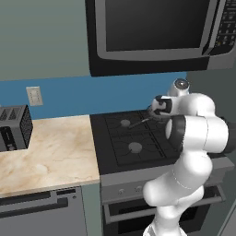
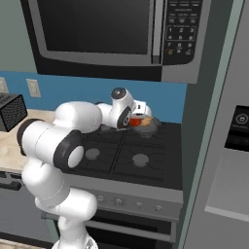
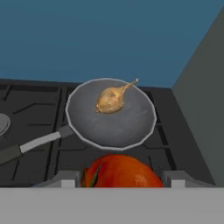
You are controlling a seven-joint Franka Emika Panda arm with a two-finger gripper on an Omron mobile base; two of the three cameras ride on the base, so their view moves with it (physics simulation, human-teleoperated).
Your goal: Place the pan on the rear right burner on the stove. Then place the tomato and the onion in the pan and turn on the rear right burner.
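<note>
- The gripper [image 3: 118, 181] grasps the tomato [image 3: 120, 171] – the glossy red fruit sits squeezed between the two finger tips [image 3: 65, 180] at the bottom of the hand view, its green stem streak turned toward the left tip.
- Just ahead of the jaws, past the tomato, lies the pan [image 3: 111, 113], resting flat on the black grate at the back right of the stove [image 3: 35, 113].
- The onion [image 3: 111, 99] lies inside the pan, ahead of the jaws on the far half of the pan floor – its pointed tip aims toward the far rim and to the right.
- The pan's handle [image 3: 30, 146] runs from the near rim off to the left of the jaws and slightly toward them, above the grates.
- The rear right burner is hidden beneath the pan; I cannot tell its state.
- In the right base view the gripper [image 2: 133, 121] hangs just beside the pan [image 2: 148, 126], a patch of red [image 2: 133, 122] showing at the fingers.
- In the left base view the hand [image 1: 161, 107] is over the back of the stove [image 1: 129, 138], with the thin handle [image 1: 138, 122] slanting out toward the front left.
- Beyond the pan stands the blue wall [image 3: 96, 39]; to the right of the jaws rises a grey side panel [image 3: 201, 109].
</note>
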